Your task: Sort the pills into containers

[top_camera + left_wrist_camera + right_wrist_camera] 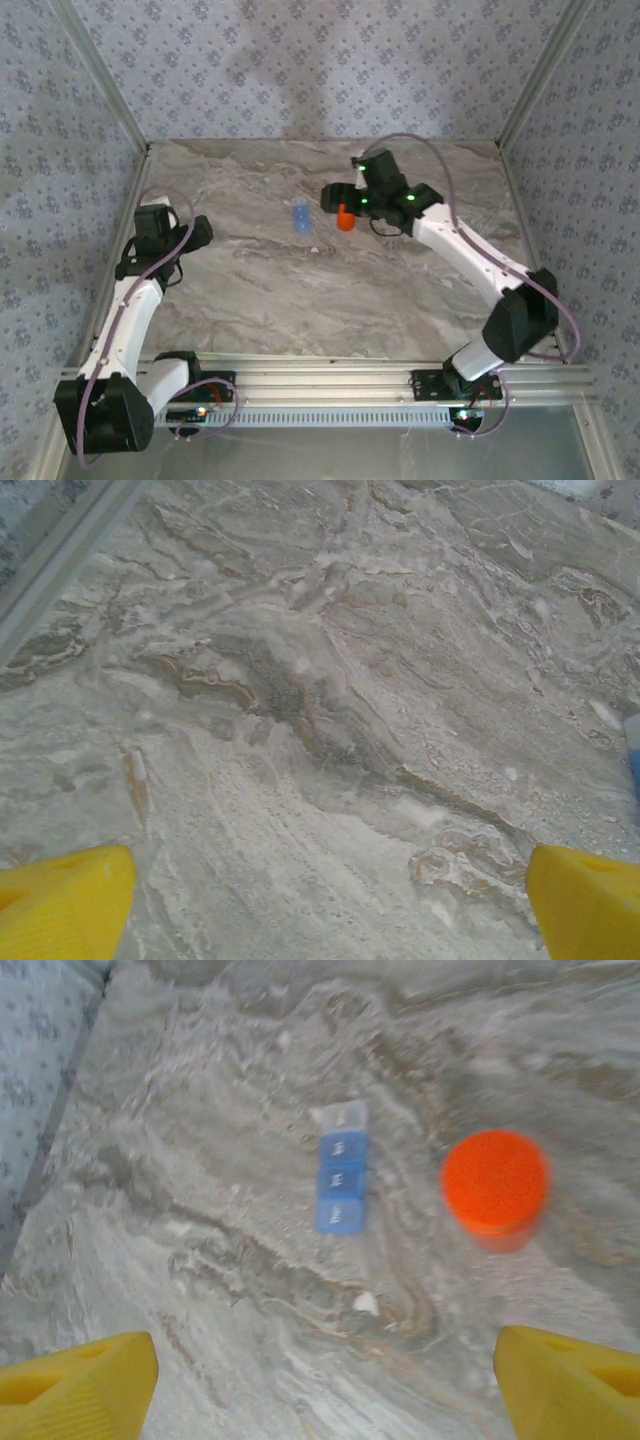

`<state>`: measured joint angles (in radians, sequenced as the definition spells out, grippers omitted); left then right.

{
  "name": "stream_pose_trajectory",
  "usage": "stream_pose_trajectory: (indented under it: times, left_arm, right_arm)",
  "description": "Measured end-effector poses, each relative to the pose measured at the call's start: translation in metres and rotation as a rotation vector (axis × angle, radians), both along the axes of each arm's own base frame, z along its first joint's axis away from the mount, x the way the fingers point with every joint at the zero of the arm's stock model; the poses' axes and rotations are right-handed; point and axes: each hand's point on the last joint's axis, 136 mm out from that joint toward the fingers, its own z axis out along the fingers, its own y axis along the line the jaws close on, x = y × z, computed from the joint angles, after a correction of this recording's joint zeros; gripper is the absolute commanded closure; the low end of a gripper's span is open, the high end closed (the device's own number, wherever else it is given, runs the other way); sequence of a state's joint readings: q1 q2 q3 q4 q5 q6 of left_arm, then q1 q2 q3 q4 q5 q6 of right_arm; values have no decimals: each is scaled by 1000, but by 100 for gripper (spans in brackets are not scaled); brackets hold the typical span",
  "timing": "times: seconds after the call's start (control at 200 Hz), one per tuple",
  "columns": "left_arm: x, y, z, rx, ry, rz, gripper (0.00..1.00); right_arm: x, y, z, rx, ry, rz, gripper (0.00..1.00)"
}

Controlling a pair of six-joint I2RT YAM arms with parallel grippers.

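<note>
Marble table lay under both arms. The left gripper hung over bare stone, spread wide and empty. Mid-table lay the blue pill box, with the orange bottle upright just beside it on the right. The right gripper hovered above them, jaws apart, holding nothing.

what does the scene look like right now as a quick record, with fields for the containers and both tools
orange bottle: upright on table, cap on
blue container: beside the bottle, not touching
small white piece: on table near blue container, possibly a pill
left tool: open, over table, holding nothing
right tool: open, near the orange bottle, holding nothing
</note>
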<state>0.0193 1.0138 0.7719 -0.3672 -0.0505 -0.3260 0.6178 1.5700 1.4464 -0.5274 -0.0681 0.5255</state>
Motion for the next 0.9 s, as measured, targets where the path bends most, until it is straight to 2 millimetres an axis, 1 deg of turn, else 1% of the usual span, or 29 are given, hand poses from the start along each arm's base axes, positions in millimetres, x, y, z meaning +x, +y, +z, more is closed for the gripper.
stream_pose_trajectory:
  times: [0.085,0.18,0.225,0.285,0.37,0.415,0.52,0.625,0.76,0.905]
  left_arm:
    - [5,-3,-7,-22,19,-6,0]
    - [11,-7,-19,-43,51,-13,0]
    - [14,-8,-25,-51,74,-15,0]
    - [20,-11,-29,-62,95,-23,0]
    - [30,-16,-31,-73,111,-38,0]
    - [35,-19,-34,-79,121,-44,0]
    - [43,-24,-43,-98,157,-48,0]
    - [50,-30,-48,-111,177,-56,0]
    - [57,-34,-45,-119,173,-59,0]
    - [63,-35,-43,-123,169,-59,0]
  right_arm:
    - [1,34,-10,-30,18,51,11]
    - [4,63,-18,-56,40,88,13]
    - [8,74,-21,-65,51,96,14]
    - [18,86,-23,-76,60,99,15]
    - [36,98,-26,-93,67,86,16]
    - [44,103,-31,-107,72,80,16]
    - [60,110,-49,-158,98,64,17]
    - [69,111,-72,-223,130,57,17]
    - [68,101,-102,-308,184,50,17]
    - [72,94,-126,-354,219,41,20]
